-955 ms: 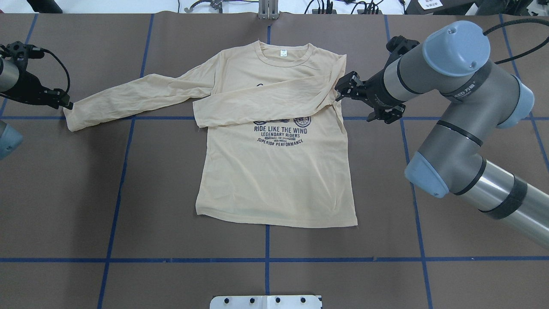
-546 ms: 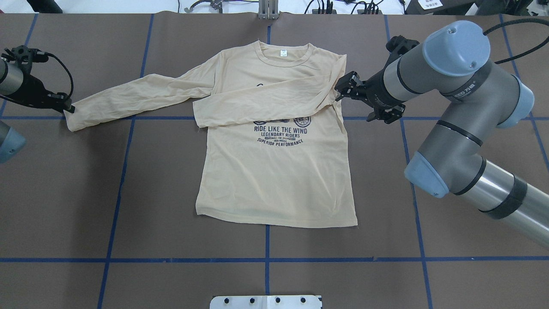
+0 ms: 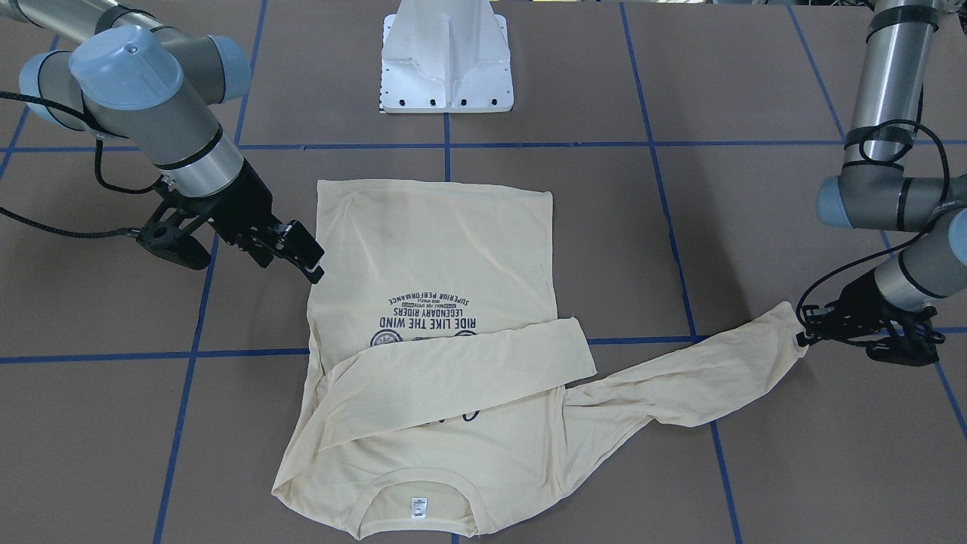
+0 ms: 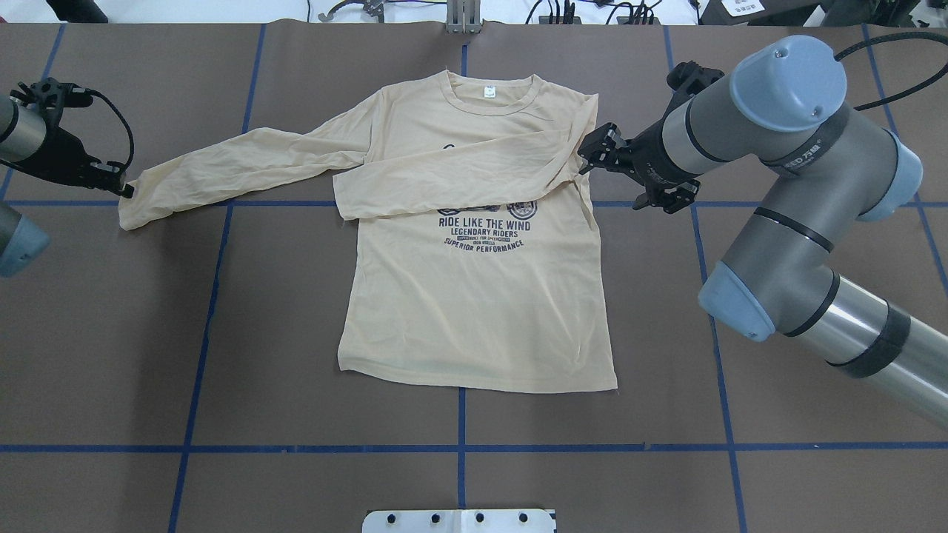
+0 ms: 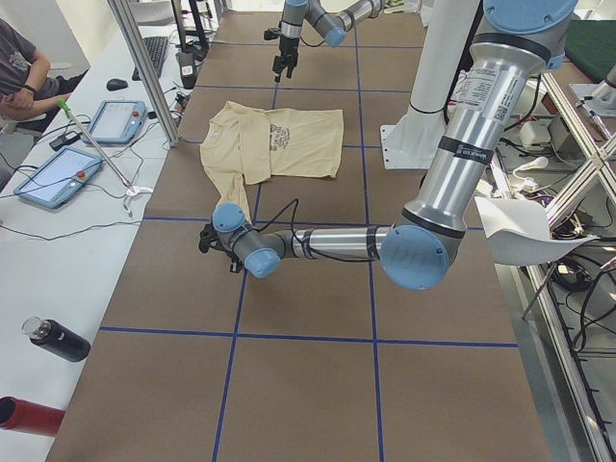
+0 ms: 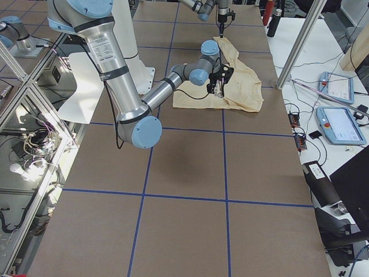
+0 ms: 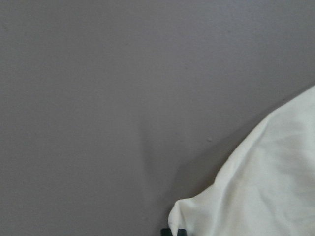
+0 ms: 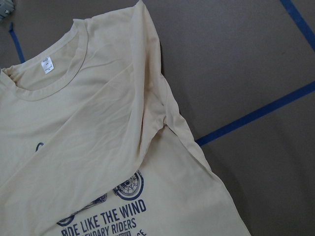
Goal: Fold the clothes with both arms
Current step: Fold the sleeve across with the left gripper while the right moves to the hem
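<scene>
T-shirt [image 4: 474, 311] lies flat, face up, long axis straight out from the white base [image 4: 459, 520]: hem nearest it, collar farthest. Print [image 4: 485, 223] reads "RIDE LIKE THE WIND / LEGENDARY RIDERS / SUPERIOR PERFORMANCE"; neck label [image 4: 489, 92] is unreadable. My left gripper [image 4: 124, 189], far left of the base, clamps the outstretched sleeve's cuff [image 4: 137, 203]. My right gripper [image 4: 589, 154], right of the base, is spread and holds nothing.

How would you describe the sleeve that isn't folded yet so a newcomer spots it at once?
On the brown table lies a pale yellow T-shirt. From its shoulder on the robot's left, one long sleeve runs out sideways over the table, its cuff at the left gripper. The other sleeve is folded flat across the chest; this one is stretched clear of the body.
</scene>
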